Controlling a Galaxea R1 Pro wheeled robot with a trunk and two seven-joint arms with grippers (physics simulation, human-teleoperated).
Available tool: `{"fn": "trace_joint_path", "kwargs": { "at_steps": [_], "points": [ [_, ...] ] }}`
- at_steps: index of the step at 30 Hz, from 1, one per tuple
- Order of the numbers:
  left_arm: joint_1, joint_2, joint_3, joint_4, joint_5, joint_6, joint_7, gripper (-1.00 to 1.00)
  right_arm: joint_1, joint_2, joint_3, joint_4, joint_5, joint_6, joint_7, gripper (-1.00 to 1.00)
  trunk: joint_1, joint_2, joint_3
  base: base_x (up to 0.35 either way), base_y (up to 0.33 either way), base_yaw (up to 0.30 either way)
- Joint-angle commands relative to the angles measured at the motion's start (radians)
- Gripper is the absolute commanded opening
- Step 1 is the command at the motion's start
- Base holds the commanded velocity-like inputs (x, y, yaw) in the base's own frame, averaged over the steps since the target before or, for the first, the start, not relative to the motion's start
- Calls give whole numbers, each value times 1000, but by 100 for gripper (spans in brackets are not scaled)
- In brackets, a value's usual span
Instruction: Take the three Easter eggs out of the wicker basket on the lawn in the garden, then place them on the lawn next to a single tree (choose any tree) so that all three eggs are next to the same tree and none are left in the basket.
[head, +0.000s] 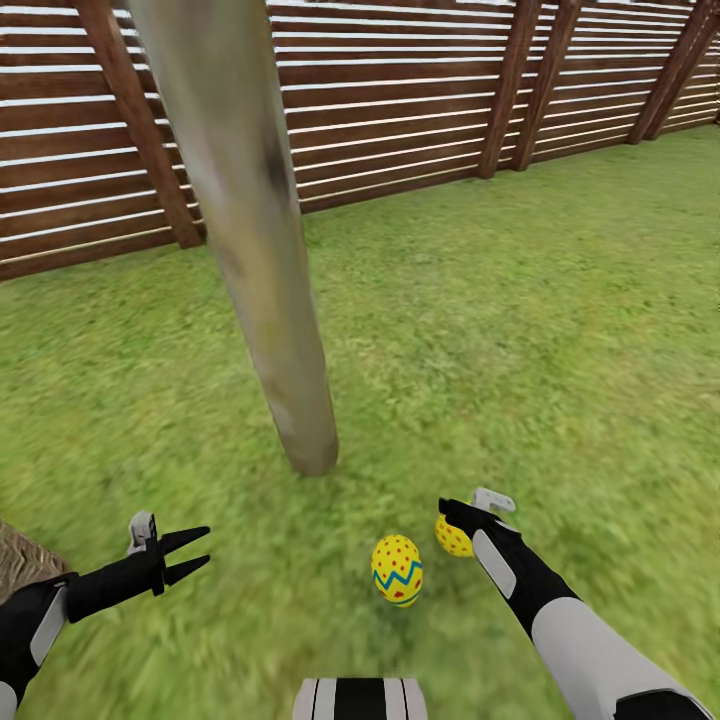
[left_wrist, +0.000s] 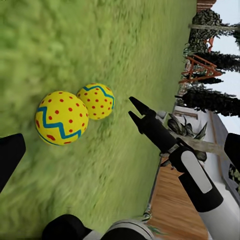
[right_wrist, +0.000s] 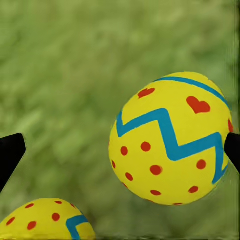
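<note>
1. Head view: tree (head: 262, 260), a pale bare trunk, stands on the lawn (head: 520, 330), leaning across the view from the top edge down to its foot at mid-lawn. Slat fence (head: 400, 90) runs behind.
2. Head view: one egg (head: 397, 570) lies on the grass near the trunk foot, on the robot's side of it. 2nd egg (head: 454, 538) just beside it, at the right tool (head: 452, 512) tip, partly hidden by the tool.
3. Head view: left tool (head: 190, 553) hangs low over the grass, well apart from both eggs, fingers spread in a modest V, nothing between them. A brown wicker-like patch (head: 25, 560) at the left edge, can't tell more.
4. Left wrist view: both eggs on grass, touching or almost. Right tool (left_wrist: 133, 109) black, tips just beside the far egg (left_wrist: 98, 100); near egg (left_wrist: 61, 118) bigger in view. Dark cypresses (left_wrist: 210, 100) in the bkgd.
5. Right wrist view: egg (right_wrist: 170, 140) close-up between the dark finger tips (right_wrist: 10, 155); far-side tip at the egg's edge, other tip well clear. Right tool wide, not pinching the egg. 2nd egg (right_wrist: 47, 220) partly cut off, over blurred grass.
</note>
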Motion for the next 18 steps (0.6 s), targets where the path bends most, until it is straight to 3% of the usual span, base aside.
{"fn": "trace_joint_path", "kwargs": {
  "at_steps": [1,14,16,18],
  "points": [
    [0,0,0,0,1,10,-2,100,0,-2,8,-2,-8,4,-9,100,-1,0,3,-155,0,0],
    [0,0,0,0,1,8,0,100,0,-2,8,-14,-9,16,-11,100,-7,3,54,-97,0,0],
    [0,0,0,0,1,8,0,100,0,-2,8,-25,-10,37,-11,100,-8,3,61,-7,0,0],
    [0,0,0,0,1,8,0,100,0,-4,6,-63,-11,113,-11,100,-9,4,69,-3,0,0]
  ]
}}
